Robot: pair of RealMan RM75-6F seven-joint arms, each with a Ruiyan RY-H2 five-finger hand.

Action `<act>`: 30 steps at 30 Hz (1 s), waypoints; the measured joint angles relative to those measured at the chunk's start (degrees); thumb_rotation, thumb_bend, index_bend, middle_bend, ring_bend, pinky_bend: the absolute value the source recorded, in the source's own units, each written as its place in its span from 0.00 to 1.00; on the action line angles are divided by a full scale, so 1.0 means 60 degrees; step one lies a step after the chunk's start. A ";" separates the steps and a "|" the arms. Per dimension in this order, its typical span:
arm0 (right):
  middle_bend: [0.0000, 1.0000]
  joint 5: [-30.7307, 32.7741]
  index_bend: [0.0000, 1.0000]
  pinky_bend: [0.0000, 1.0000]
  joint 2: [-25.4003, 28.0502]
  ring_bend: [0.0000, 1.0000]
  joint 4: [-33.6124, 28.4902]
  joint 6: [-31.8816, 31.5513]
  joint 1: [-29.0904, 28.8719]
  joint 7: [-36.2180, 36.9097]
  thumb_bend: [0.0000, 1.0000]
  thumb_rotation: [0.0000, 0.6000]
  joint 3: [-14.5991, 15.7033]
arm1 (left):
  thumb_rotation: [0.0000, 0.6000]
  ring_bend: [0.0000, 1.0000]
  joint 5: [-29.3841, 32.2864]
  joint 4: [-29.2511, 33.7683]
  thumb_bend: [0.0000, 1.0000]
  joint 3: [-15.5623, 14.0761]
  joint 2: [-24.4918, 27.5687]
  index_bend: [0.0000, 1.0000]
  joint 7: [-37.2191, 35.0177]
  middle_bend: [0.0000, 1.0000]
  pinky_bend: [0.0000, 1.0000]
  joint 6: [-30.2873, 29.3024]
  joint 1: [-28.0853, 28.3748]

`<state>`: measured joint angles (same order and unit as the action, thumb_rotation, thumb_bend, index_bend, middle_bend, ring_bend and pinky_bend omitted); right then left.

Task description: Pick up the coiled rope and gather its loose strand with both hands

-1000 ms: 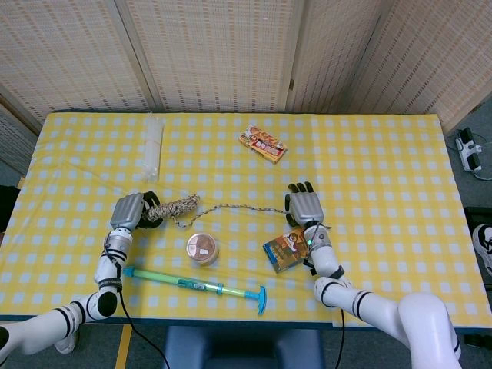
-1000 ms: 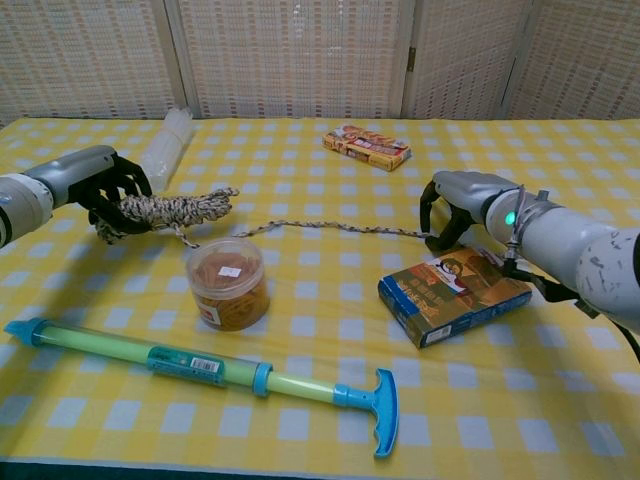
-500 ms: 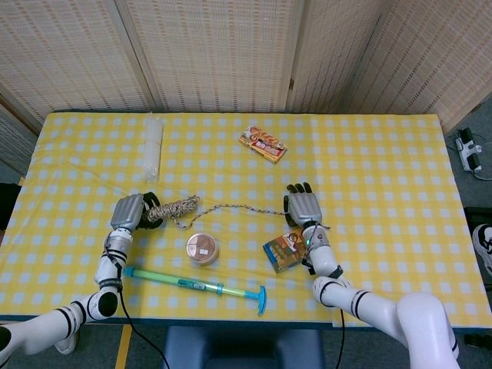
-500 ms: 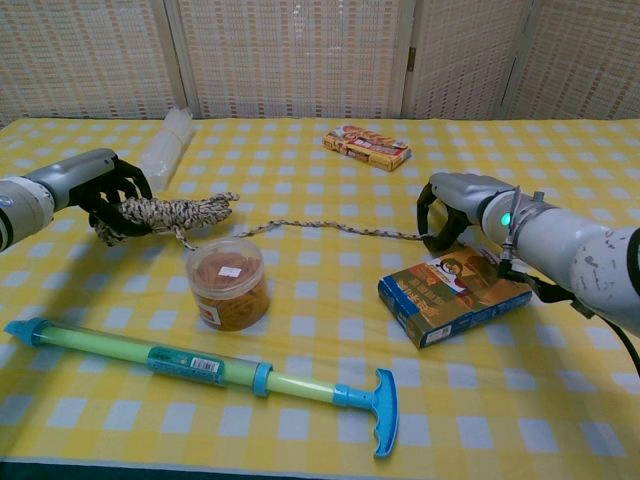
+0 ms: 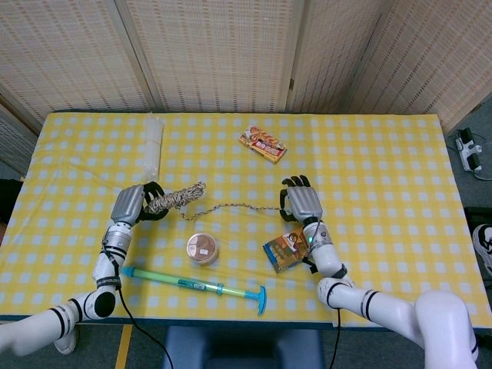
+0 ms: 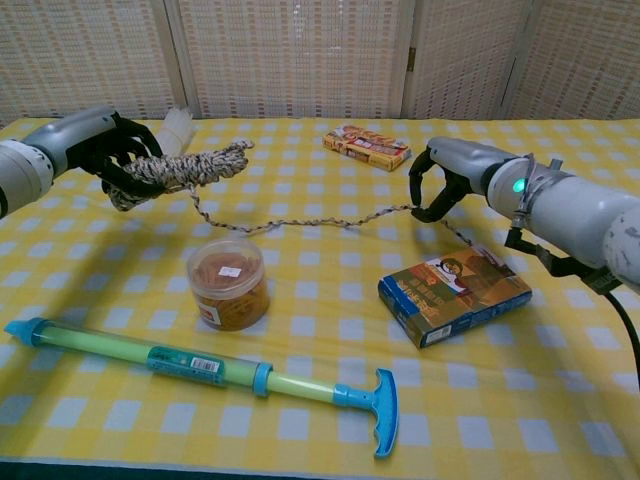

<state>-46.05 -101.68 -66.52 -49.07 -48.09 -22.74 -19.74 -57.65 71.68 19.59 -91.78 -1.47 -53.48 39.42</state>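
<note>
The coiled rope point(image 6: 185, 166) is a mottled tan bundle, lifted off the table and tilted up to the right; my left hand point(image 6: 108, 150) grips its left end. In the head view the coiled rope point(image 5: 177, 197) sits beside my left hand point(image 5: 131, 204). Its loose strand point(image 6: 300, 222) sags from the coil across to my right hand point(image 6: 440, 185), which pinches the strand above the cloth. From overhead the loose strand point(image 5: 234, 205) runs to my right hand point(image 5: 301, 204).
Under the strand stands a round tub point(image 6: 228, 284). A green and blue pump toy point(image 6: 200, 367) lies along the front edge. A brown box with blue edges point(image 6: 455, 293) lies below my right hand. A snack box point(image 6: 366, 146) and a clear roll point(image 6: 166, 133) lie further back.
Both hands rose off the table. The left lifted the coil and tilted it up; the right raised the strand, so the strand now hangs between them.
</note>
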 measured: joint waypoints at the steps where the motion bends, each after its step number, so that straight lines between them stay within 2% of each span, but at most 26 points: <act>1: 0.22 -0.0027 0.62 0.00 0.0129 0.10 -0.0243 -0.0054 0.0026 0.0052 0.40 1.00 -0.0045 | 1.00 0.60 -0.0080 0.0175 0.62 0.0026 0.0065 0.70 -0.0098 0.63 0.69 -0.0036 -0.0012; 6: 0.22 -0.0025 0.62 0.00 0.0857 0.09 -0.1444 -0.0290 0.0114 0.0241 0.40 1.00 -0.0310 | 1.00 0.60 -0.0609 0.1216 0.62 0.0101 0.0445 0.70 -0.0621 0.63 0.69 -0.0237 -0.0094; 17: 0.23 0.0491 0.63 0.00 0.1277 0.11 -0.2464 -0.0652 -0.0278 0.0332 0.41 1.00 -0.0903 | 1.00 0.60 -0.1751 0.3098 0.62 -0.0170 0.0953 0.70 -0.0965 0.63 0.68 -0.0381 -0.0029; 23: 0.23 0.0474 0.63 0.00 0.1380 0.11 -0.3140 -0.1061 -0.0587 0.0218 0.41 1.00 -0.1162 | 1.00 0.60 -0.1615 0.3399 0.62 -0.0253 0.0810 0.70 -0.0309 0.63 0.68 -0.0286 0.0311; 30: 0.23 0.0457 0.63 0.00 0.1536 0.11 -0.4161 -0.1615 -0.0968 -0.0116 0.41 1.00 -0.1414 | 1.00 0.60 -0.0784 0.3534 0.62 -0.0146 0.0431 0.70 0.0554 0.63 0.68 -0.0152 0.0785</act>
<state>-43.31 -92.46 -91.49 -58.76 -53.90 -23.43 -28.22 -62.35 92.89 18.71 -89.19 1.85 -54.39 44.12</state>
